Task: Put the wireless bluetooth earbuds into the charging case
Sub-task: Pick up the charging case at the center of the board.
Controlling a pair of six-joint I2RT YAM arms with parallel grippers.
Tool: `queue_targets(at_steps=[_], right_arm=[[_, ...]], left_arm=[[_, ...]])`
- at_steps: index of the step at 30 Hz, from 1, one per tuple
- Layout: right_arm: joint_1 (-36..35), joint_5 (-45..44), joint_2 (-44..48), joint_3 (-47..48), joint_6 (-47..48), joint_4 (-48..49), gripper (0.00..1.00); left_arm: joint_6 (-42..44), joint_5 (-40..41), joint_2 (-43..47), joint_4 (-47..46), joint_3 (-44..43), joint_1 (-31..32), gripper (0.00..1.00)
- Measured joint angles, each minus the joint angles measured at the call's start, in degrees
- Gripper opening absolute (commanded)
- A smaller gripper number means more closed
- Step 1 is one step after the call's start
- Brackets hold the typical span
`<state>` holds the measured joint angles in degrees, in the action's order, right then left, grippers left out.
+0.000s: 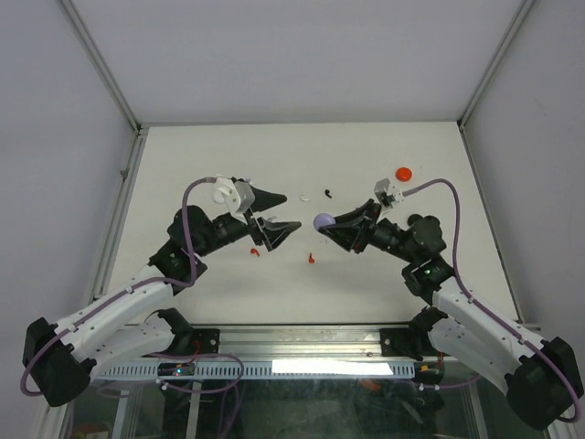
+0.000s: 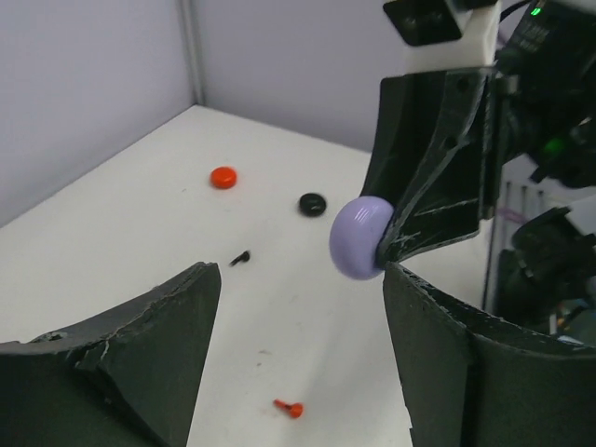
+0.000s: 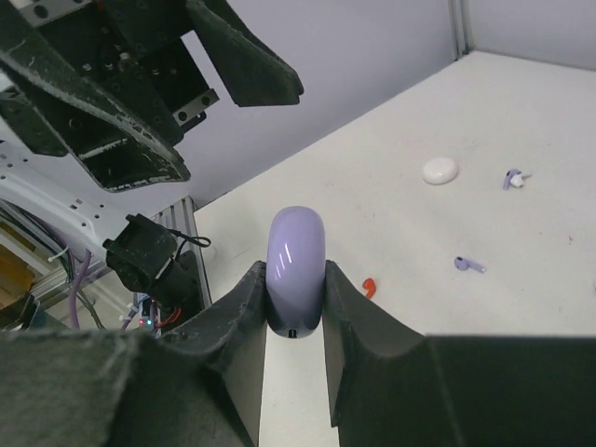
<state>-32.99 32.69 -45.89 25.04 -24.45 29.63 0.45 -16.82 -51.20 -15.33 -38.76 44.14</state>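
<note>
Your right gripper point(image 3: 296, 291) is clenched on the lilac charging case point(image 3: 296, 250). It pinches the case edge-on, one finger on each broad face, and the case looks closed. From above, the case sits over mid-table, poking out of the fingertips toward your left arm, and it appears to be held up off the table point(image 1: 430, 265).

Your left gripper point(image 2: 303, 289) faces it from the left with its jaws spread wide and nothing between them. It is close to the case but not touching.

The earbuds you can see lie loose on the table:
- A red earbud point(image 2: 290, 407) is on the near side, below the gap between the two grippers.
- A black earbud point(image 2: 241, 257) is farther out, past the left fingertips.
- A lilac earbud point(image 3: 469, 265) lies apart from the red one.
- A second lilac earbud point(image 3: 512, 179) is near the white case point(image 3: 440, 170).

On the far right, the red case point(image 2: 223, 177) and the black case point(image 2: 312, 204) sit near each other, well apart from both grippers.
</note>
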Motion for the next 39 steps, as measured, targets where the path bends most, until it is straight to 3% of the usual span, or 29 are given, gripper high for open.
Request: queue_targets(at_steps=[7,14,24,36,39], right_arm=[[0.0,2.75,0.02,-2.03,-1.68,10.01,0.0],[0.0,4.55,-0.66,-2.03,-3.63,15.72,0.0],[-0.33,6.34,-3.61,-2.03,-6.01,20.72,0.0],[-1.07,7.54,-5.57,-2.03,-7.61,23.47,0.0],[-1.25,7.8,-5.92,-2.01,-7.72,23.69,0.02]], left_arm=[[-20.46,-11.67,-4.87,-16.9,2.82,-2.62,0.62],[-32.94,-18.82,-12.72,-27.41,3.19,-2.99,0.49],[-38.51,-22.32,-16.06,-33.68,3.19,-3.58,0.31],[-38.84,-23.8,-16.55,-34.49,3.17,-3.74,0.31],[-38.8,-24.22,-17.05,-34.77,3.06,-3.74,0.16]])
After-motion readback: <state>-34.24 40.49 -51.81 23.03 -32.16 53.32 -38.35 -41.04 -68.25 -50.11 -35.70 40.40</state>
